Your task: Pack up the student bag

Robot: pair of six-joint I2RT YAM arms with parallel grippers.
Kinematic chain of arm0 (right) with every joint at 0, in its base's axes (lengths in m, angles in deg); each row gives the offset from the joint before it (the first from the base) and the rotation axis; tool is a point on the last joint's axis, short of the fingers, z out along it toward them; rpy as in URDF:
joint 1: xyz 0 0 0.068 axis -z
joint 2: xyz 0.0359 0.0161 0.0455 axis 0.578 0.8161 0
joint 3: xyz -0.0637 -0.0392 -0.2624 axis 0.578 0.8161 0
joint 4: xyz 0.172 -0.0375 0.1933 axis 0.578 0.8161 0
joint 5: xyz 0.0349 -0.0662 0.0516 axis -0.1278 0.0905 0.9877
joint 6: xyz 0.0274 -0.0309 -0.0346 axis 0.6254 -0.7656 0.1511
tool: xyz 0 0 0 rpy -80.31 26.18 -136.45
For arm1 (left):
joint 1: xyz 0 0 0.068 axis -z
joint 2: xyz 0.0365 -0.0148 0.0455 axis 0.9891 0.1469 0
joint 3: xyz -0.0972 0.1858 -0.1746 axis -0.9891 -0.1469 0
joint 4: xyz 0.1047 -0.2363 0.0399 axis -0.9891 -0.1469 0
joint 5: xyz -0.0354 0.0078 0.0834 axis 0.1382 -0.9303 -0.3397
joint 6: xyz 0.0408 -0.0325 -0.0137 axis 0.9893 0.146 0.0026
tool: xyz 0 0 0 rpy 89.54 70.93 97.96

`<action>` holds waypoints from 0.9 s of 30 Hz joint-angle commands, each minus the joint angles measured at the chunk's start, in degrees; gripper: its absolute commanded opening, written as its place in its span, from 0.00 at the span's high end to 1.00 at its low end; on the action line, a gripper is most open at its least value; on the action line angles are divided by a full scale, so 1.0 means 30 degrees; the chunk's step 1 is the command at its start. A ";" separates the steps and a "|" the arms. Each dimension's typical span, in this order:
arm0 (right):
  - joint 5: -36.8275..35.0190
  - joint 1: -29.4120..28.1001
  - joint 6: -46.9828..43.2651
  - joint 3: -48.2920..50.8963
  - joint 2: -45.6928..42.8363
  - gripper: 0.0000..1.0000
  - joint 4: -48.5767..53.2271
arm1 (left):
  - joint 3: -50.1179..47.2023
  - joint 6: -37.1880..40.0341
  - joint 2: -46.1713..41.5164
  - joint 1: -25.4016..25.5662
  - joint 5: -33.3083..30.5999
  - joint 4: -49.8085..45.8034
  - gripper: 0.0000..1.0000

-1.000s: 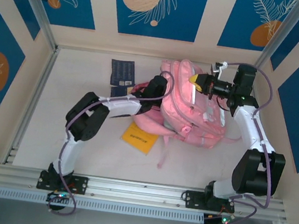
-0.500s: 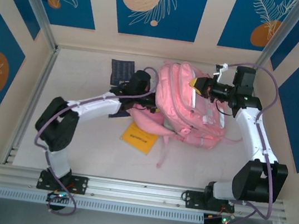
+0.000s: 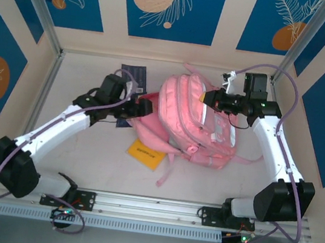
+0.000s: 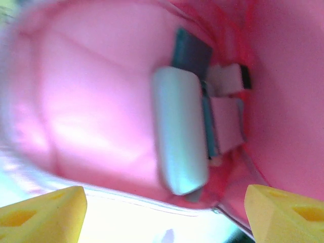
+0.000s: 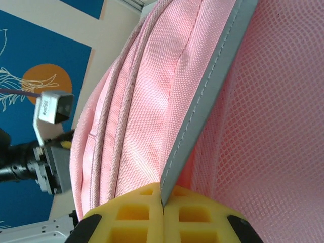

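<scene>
Two yellow-tipped grippers work at one bag. Jaws of the right gripper (image 5: pixel 162 212) are pressed together, pinching a pale grey reflective strip (image 5: pixel 202 116) on the large soft pink fabric backpack (image 3: pixel 192 126). Jaws of the left gripper (image 4: pixel 163 207) stand spread with nothing between them, at the backpack's mouth. Inside sit a pale rounded case (image 4: pixel 179 136) and a dark flat item (image 4: pixel 192 50). The backpack lies mid-table (image 3: pixel 220 188), between the grippers. Packing looks partly done: a flat yellow booklet (image 3: pixel 144 153), partly under the backpack, and a dark blue booklet (image 3: pixel 134 76) near the left gripper lie outside, not yet packed.
</scene>
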 commanded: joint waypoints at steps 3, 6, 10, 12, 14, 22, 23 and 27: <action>-0.0449 -0.0023 -0.1037 -0.0442 -0.1129 1.00 0.0120 | -0.0921 0.0956 0.0885 -0.0978 -0.2843 -0.2263 0.20; -0.0493 -0.0038 -0.1082 -0.0413 -0.1249 1.00 0.0178 | -0.0596 0.1121 0.1930 -0.0994 -0.3569 -0.2367 0.21; -0.0526 -0.0038 -0.1169 -0.0387 -0.1390 1.00 0.0162 | -0.0095 0.1212 0.3642 -0.1007 -0.3178 -0.1986 0.26; -0.0909 -0.0064 -0.1305 -0.0456 -0.1332 1.00 0.0328 | 0.0046 0.0964 0.4406 -0.0980 -0.2339 -0.1567 0.39; -0.1653 -0.0060 -0.1581 -0.0626 -0.1246 1.00 0.0731 | -0.0086 0.0668 0.4638 -0.0791 -0.1603 -0.0818 0.55; -0.7589 -0.0041 -0.1902 -0.1195 -0.0978 1.00 0.1921 | 0.0187 -0.0260 0.5385 0.2392 0.1341 0.1488 0.88; -0.8579 -0.0030 -0.1910 -0.1222 -0.0907 1.00 0.2014 | 0.0272 -0.0461 0.5641 0.2934 0.1776 0.1824 0.89; -1.1015 0.0021 -0.1792 -0.1614 -0.0271 1.00 0.2314 | 0.1571 -0.0261 0.6990 0.5072 0.3152 0.2071 0.90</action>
